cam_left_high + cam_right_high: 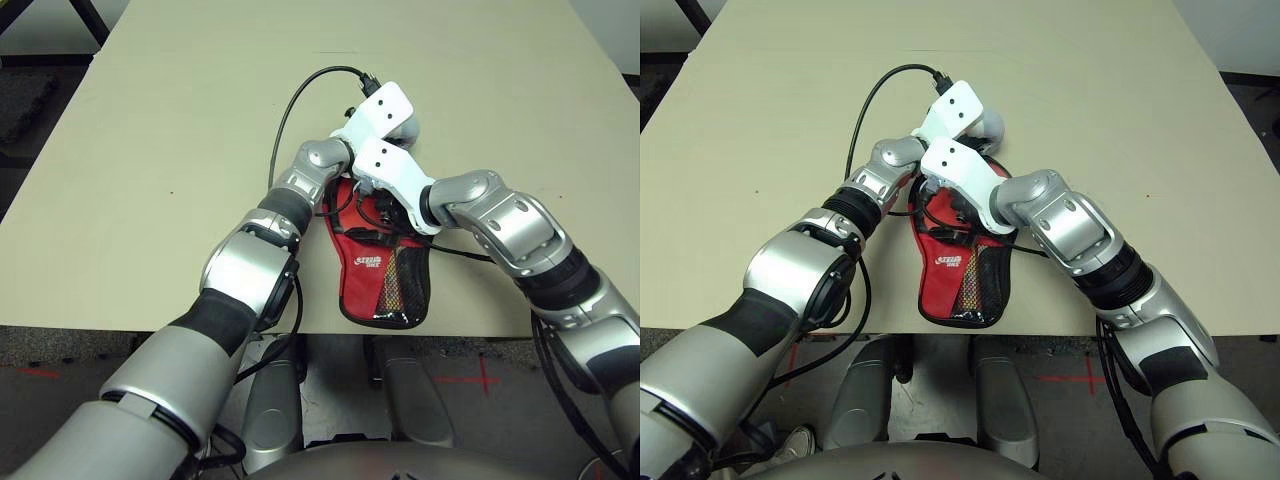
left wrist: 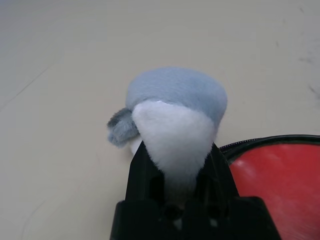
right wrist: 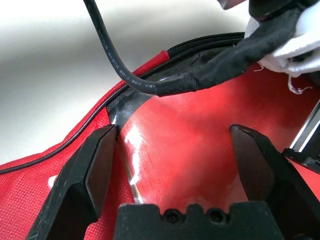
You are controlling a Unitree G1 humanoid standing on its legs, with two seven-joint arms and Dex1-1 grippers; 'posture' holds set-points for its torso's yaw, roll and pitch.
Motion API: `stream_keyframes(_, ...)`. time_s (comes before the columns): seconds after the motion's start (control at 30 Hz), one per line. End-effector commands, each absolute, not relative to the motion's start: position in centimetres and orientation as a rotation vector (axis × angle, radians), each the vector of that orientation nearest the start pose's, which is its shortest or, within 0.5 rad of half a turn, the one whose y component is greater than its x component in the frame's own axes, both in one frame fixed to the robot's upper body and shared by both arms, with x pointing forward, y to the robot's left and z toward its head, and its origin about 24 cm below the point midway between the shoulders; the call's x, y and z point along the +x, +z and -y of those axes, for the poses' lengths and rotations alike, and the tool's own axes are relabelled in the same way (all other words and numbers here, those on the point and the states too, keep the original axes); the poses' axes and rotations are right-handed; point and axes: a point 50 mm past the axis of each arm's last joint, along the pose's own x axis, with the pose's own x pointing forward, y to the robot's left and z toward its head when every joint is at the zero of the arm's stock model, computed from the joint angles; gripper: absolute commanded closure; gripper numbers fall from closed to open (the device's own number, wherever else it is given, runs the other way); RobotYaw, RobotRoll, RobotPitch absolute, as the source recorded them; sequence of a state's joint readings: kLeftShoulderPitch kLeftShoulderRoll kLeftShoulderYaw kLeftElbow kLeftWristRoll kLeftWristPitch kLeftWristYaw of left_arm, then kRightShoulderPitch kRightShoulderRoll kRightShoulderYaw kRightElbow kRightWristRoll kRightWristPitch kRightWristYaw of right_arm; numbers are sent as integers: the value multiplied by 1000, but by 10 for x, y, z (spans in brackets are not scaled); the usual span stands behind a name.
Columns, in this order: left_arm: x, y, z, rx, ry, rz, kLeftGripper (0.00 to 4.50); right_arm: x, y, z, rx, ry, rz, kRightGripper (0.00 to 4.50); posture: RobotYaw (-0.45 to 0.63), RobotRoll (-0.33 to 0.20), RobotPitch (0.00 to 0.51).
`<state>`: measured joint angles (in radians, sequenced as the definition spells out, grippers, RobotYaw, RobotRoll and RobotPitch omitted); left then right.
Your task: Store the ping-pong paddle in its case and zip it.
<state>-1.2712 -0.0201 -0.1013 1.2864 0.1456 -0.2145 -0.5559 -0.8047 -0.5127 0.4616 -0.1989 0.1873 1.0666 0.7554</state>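
At left, silver left arm reaching in from the near left corner across the tan table (image 1: 150, 150) toward its middle; white wrist housing (image 1: 385, 110) lying just beyond the far end of the case (image 1: 375, 285); left gripper (image 2: 175, 155) seen in the left wrist view with jaws clamped on a white and grey fuzzy blob (image 2: 175, 100), black fingers (image 2: 142, 170) pressing its white base from both sides; blob sitting just beside the case's black zipper edge, table behind it.

In the middle, case lying flat at the near edge of the table, red outside up, narrow end toward the near edge; mesh pocket (image 1: 405, 280) on its right half, white logo (image 1: 368, 263) beside it; wide end tucked under the two wrists.

Ping-pong paddle (image 3: 200, 145) lying inside the case, glossy red face showing through the case's clear window; handle hidden.

At right, right arm coming in from the near right; right gripper (image 3: 174, 132) tilted down over the paddle's face, jaws wide apart, holding nothing; contact between the fingers (image 3: 100, 165) and the window impossible to tell; black cable (image 3: 107, 45) crossing just beyond them.
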Motion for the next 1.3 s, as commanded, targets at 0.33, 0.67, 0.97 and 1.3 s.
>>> stream_keyframes(0.33, 413, 272, -63, 160, -870, 263, 17, 297, 161, 102, -452, 932, -543, 0, -99, 0, 249)
stream_keyframes(0.67, 412, 281, -88, 151, -919, 250, 17, 300, 165, 122, -365, 844, -576, 0, -89, 0, 242)
stream_keyframes(0.97, 390, 261, -85, 218, -1205, 83, 17, 337, 214, 162, -342, 623, -515, 0, -94, 0, 237)
stream_keyframes(1.3, 351, 218, -89, 309, -1380, -178, 17, 402, 257, 173, -335, 423, -394, 0, -107, 0, 227)
